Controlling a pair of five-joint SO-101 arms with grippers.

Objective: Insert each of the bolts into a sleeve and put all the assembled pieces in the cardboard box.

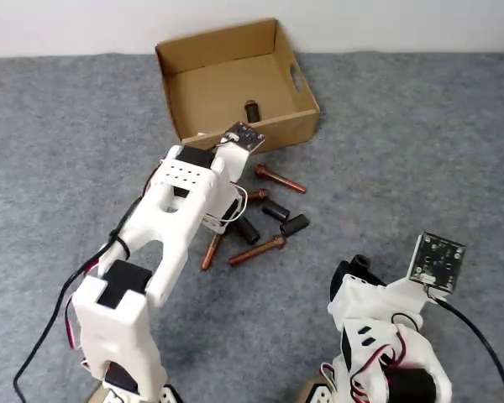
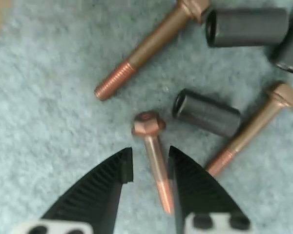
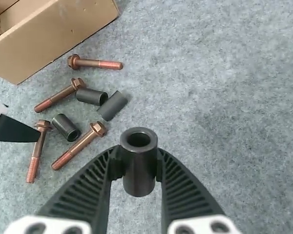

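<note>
Now the step in hand seems to be the taking of a bolt, while the other arm has a sleeve ready for it. The left gripper [image 2: 150, 156] is low over the grey mat [image 1: 420, 151] near the middle of the table. Its jaws are partly open and stand on both sides of a bolt [image 2: 156, 168] that lies flat between them. One jaw is very close to the shaft and the other leaves a small gap, so I judge that the bolt is not yet clamped.

The right gripper [image 3: 137, 158], at about 5 o'clock on the table, is closed on a black sleeve [image 3: 138, 170] and holds it upright with the hole open at the top.

Other bolts [image 1: 279, 180] and loose sleeves [image 1: 294, 225] lie near the bolt, toward 3 o'clock from the left gripper. The cardboard box [image 1: 223, 40] stands at 12 o'clock and has one dark finished piece [image 1: 252, 111] inside.

So the task looks to be at its early part. The next move calls for closing the left jaws on the shaft, probably with the threaded end left free. After that, the bolt must be lifted clear of the pieces beside it and its tip lined up with the hole of the sleeve.
</note>
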